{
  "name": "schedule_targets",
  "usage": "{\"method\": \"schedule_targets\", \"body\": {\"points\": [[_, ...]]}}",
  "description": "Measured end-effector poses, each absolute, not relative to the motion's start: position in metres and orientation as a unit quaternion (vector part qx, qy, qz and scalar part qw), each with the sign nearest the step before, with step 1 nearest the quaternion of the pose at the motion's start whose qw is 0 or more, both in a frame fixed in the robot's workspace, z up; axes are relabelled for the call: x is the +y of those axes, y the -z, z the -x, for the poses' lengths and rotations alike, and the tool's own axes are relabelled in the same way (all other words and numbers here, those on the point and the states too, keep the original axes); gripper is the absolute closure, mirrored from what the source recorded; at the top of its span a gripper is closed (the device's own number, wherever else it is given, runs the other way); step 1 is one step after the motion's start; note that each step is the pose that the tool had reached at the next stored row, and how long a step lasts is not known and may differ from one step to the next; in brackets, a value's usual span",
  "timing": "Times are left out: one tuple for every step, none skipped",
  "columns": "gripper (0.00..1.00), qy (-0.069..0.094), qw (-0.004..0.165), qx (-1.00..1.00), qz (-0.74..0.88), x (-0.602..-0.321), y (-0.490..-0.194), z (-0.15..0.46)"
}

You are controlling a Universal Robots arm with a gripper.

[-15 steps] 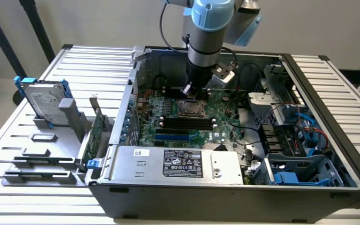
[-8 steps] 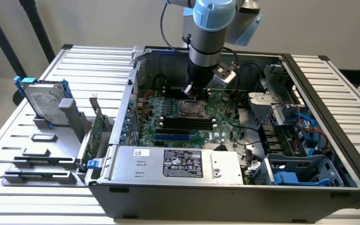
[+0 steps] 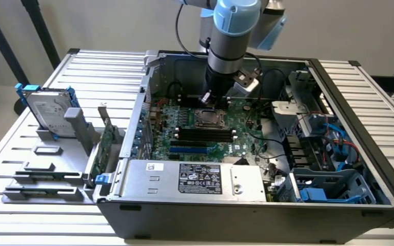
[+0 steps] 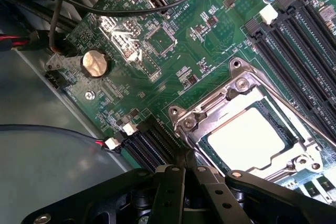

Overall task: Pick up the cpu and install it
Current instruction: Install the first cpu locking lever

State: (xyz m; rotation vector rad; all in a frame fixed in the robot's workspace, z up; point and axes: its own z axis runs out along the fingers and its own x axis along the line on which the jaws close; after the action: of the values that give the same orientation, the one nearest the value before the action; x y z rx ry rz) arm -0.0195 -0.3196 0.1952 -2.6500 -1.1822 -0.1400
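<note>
The cpu [image 4: 251,136], a flat square chip with a dull silver top, lies inside the metal socket frame [image 4: 210,109] on the green motherboard [image 4: 173,51]. In the exterior view the cpu [image 3: 207,120] sits mid-board inside the open computer case [image 3: 252,205]. My gripper [image 4: 187,170] is shut, its black fingers pressed together with nothing seen between them, and its tips are at the socket frame's corner, beside the cpu. From the exterior view the gripper [image 3: 209,104] hangs just above the socket's far edge.
Black memory slots [image 4: 299,30] run beside the socket. A coin battery [image 4: 95,63] and black cables [image 4: 58,19] lie near the case wall. A silver box with a black label [image 3: 197,177] fills the case front. A hard drive with blue brackets [image 3: 46,110] stands outside at the exterior view's left.
</note>
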Motion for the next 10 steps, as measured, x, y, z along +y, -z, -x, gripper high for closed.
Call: {"method": "schedule_targets", "body": {"points": [[0.89,0.048,0.120,-0.404,0.906,-0.3200,-0.1952,0.0192],[0.89,0.048,0.122,-0.404,0.905,-0.3205,-0.1952,0.0189],[0.89,0.048,0.124,-0.404,0.905,-0.3209,-0.1952,0.0187],[0.89,0.048,0.125,-0.403,0.905,-0.3213,-0.1952,0.0184],[0.89,0.048,0.126,-0.403,0.905,-0.3216,-0.1952,0.0181],[0.89,0.048,0.127,-0.403,0.905,-0.3219,-0.1951,0.0177],[0.89,0.048,0.127,-0.403,0.905,-0.3223,-0.1951,0.0175],[0.89,0.048,0.127,-0.403,0.905,-0.3225,-0.1951,0.0174],[0.89,0.048,0.127,-0.403,0.905,-0.3227,-0.1951,0.0174],[0.89,0.048,0.127,-0.403,0.905,-0.3230,-0.1952,0.0174]]}}
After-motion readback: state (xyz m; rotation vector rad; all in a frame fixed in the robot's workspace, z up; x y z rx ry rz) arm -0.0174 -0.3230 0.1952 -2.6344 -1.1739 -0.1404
